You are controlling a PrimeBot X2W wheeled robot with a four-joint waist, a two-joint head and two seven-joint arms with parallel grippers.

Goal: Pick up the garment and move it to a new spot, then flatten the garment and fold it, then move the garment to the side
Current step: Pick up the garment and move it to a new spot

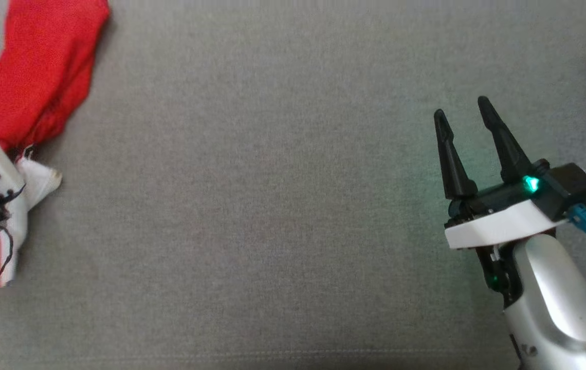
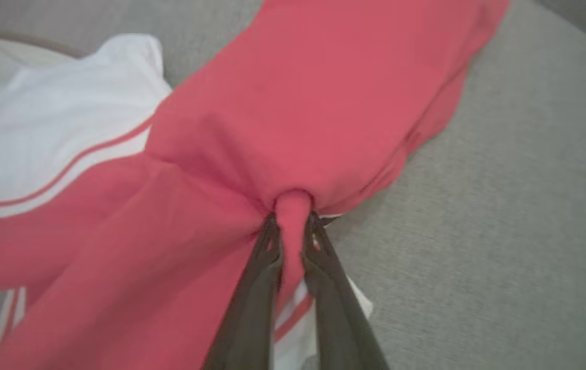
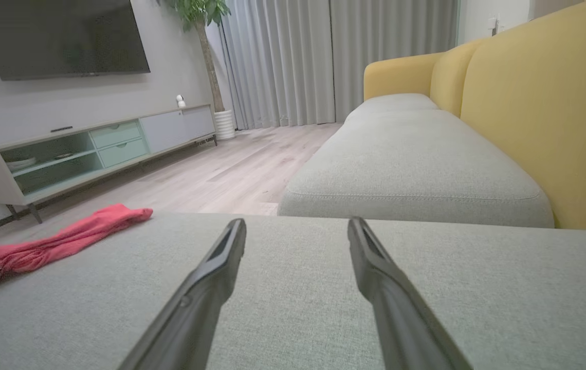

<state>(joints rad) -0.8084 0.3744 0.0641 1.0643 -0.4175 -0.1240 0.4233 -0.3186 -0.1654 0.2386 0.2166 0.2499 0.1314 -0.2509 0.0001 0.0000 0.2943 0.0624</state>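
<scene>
One fold of the red-and-white garment [image 2: 298, 103] was pinched between the nearly closed fingers of the left tool [image 2: 292, 218], at the far left of the grey sofa cushion [image 1: 272, 205]. The garment's long axis ran away from the robot, up that left edge. The right tool [image 1: 461, 109] hung spread and empty, well apart to the right, so carrying it looked to be the left arm's job.
</scene>
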